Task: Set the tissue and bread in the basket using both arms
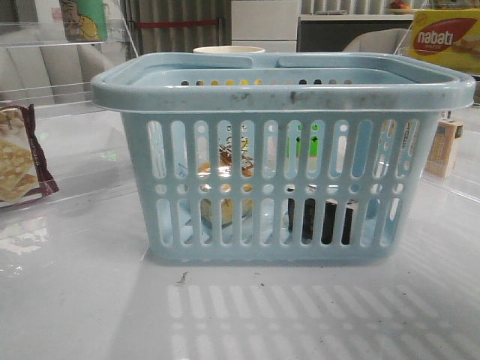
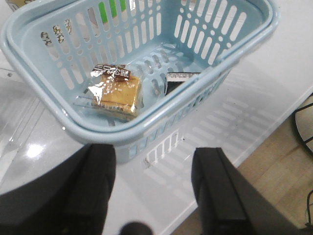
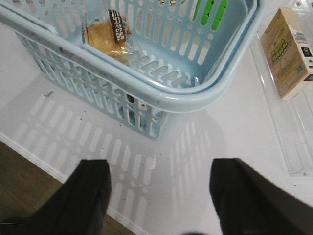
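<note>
Both grippers, left (image 2: 154,188) part open, right (image 3: 159,196) open, empty, above table (image 3: 205,147).

The yellow box (image 1: 445,39) reads "nabati" on its red oval.

The light-blue slotted basket (image 1: 285,94) stands upright on the table. On its floor lies the wrapped golden bread (image 2: 117,93) with a dark printed label. Beside it, apart, sits the black tissue pack (image 2: 178,81), seemingly flat, partly hidden by the rim.
</note>
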Tool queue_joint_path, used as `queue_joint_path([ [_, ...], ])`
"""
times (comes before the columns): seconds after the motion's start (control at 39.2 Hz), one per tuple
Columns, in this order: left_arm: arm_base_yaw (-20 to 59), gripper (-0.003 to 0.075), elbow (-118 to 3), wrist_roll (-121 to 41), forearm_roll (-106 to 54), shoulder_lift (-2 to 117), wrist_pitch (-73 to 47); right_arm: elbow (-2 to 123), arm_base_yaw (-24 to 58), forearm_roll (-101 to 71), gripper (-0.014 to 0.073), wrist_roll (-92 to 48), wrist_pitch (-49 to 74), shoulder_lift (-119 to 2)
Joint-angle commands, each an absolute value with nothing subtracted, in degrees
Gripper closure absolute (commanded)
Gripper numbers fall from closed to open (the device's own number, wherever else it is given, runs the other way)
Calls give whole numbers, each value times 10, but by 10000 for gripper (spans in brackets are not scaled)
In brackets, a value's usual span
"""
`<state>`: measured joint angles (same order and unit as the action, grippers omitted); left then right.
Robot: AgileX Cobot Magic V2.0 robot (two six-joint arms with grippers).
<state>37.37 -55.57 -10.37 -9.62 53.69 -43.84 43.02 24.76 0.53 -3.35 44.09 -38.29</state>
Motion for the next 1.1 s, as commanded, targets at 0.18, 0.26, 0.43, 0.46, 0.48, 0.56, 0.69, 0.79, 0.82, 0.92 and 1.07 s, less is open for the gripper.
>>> queue_joint_path([
  [0.18,376,295,-455,4,0,375,-415,446,248,12,60,-36,404,-381],
  [0.26,376,295,-433,6,9,343,-428,445,248,12,60,-36,406,-381],
  [0.43,376,300,-413,6,9,318,-426,445,248,12,79,-36,415,-381],
  [0.46,376,302,-413,6,9,318,-426,445,248,12,97,-36,418,-381],
  [0.48,376,307,-413,6,9,318,-426,445,248,12,115,-36,419,-381],
  [0.56,376,344,-413,6,9,318,-426,445,248,12,212,-36,427,-381],
  [0.69,376,470,-413,6,9,318,-426,445,248,12,418,-36,434,-381],
  [0.79,376,603,-413,6,9,318,-426,445,248,13,545,-36,434,-381],
  [0.82,376,622,-413,6,9,318,-426,445,248,13,539,-36,434,-381],
  [0.92,376,629,-413,6,9,318,-426,445,248,14,537,-36,434,-381],
  [1.07,376,629,-413,6,9,318,-426,445,248,14,537,-36,434,-381],
])
